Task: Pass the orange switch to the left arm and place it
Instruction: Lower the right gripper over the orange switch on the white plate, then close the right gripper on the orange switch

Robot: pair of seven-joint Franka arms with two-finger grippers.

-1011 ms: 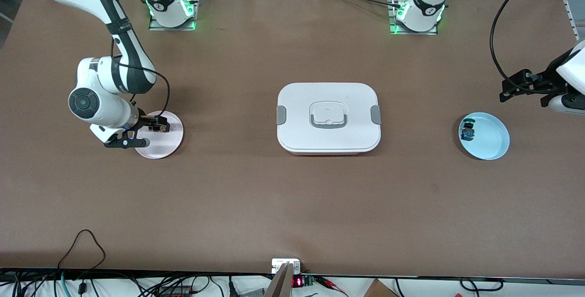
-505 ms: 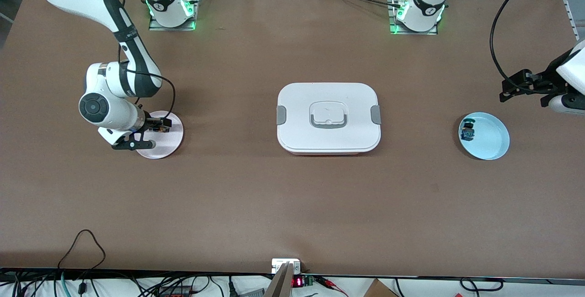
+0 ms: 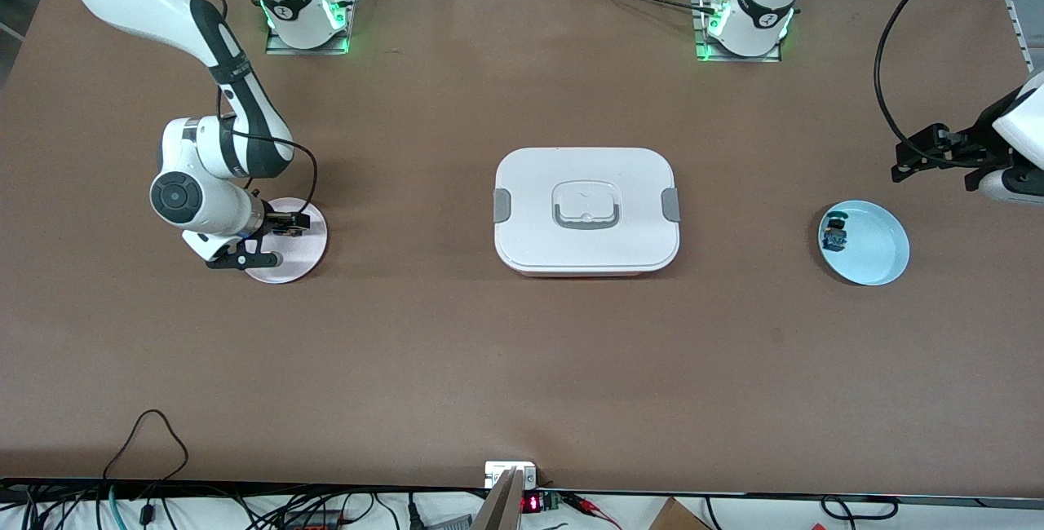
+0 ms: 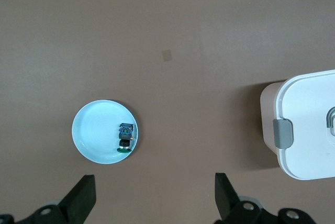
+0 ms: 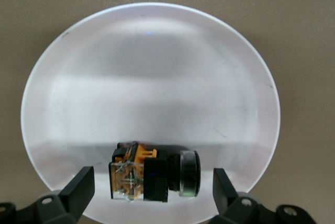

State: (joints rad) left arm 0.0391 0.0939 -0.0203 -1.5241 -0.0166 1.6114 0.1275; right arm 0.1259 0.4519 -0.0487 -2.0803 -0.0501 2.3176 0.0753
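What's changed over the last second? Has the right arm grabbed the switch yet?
Not yet. The right claw has shifted slightly toward the box over the pink plate, open around the orange switch. The left claw, box and blue plate are unchanged.

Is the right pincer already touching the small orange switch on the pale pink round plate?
Apart. In the right wrist view the open right pincer has a finger on each side of the orange switch, with plate surface visible between.

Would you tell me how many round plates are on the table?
2: a pink plate under the right gripper toward the right arm's end, and a light blue plate toward the left arm's end.
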